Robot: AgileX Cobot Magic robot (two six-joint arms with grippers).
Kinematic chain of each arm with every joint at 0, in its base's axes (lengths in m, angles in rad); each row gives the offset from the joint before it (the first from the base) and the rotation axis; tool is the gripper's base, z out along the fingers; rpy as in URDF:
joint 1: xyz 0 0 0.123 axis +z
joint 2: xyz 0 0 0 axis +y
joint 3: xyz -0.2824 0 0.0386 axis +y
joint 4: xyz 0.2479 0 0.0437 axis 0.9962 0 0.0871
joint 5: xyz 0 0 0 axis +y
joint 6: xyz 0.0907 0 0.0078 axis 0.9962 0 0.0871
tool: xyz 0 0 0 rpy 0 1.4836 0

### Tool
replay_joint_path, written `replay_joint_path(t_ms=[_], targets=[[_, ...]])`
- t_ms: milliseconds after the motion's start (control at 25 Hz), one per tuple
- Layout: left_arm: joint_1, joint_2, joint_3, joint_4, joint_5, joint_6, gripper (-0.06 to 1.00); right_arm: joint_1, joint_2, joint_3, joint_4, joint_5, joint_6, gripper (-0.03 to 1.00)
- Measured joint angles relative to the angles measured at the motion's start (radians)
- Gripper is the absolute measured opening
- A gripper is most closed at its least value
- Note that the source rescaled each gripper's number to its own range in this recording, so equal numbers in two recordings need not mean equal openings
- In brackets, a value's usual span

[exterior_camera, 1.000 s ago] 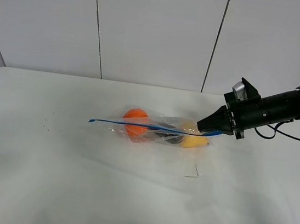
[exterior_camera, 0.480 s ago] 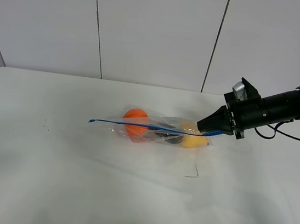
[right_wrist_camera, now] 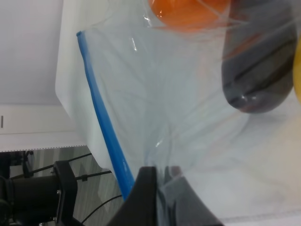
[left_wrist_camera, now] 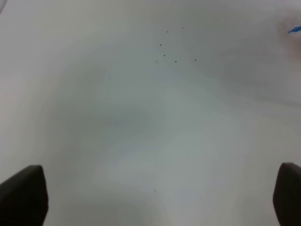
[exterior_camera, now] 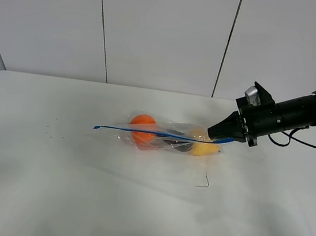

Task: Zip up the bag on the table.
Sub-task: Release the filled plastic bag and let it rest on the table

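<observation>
Clear crinkly bag [exterior_camera: 174, 127] with blue zipper strip [exterior_camera: 116, 128].

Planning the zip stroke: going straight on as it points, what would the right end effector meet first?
The right end effector, shut on the bag, would likely press into the bag's clear film first.

White table [exterior_camera: 49, 191] with bag [exterior_camera: 170, 138], maybe wire [exterior_camera: 203, 183]

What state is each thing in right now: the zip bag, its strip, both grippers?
Clear crinkly plastic zip bag: lying on the white table, one end pinched.
Thin blue zipper strip: stretched straight; sealed or not, cannot tell.
Right gripper: shut on the bag's end.
Left gripper: open, holding nothing.
</observation>
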Motion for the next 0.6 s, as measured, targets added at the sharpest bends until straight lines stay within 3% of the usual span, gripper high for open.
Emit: replay_joint_path(t_ms=[480,600], targets=[[0.0,0.0,0.0,0.0,0.0,0.0,1.0,0.0,0.0,0.0,0.0,0.0,-0.001,0.01],[0.0,0.0,0.0,0.0,0.0,0.0,1.0,0.0,0.0,0.0,0.003,0.0,-0.001,0.13]])
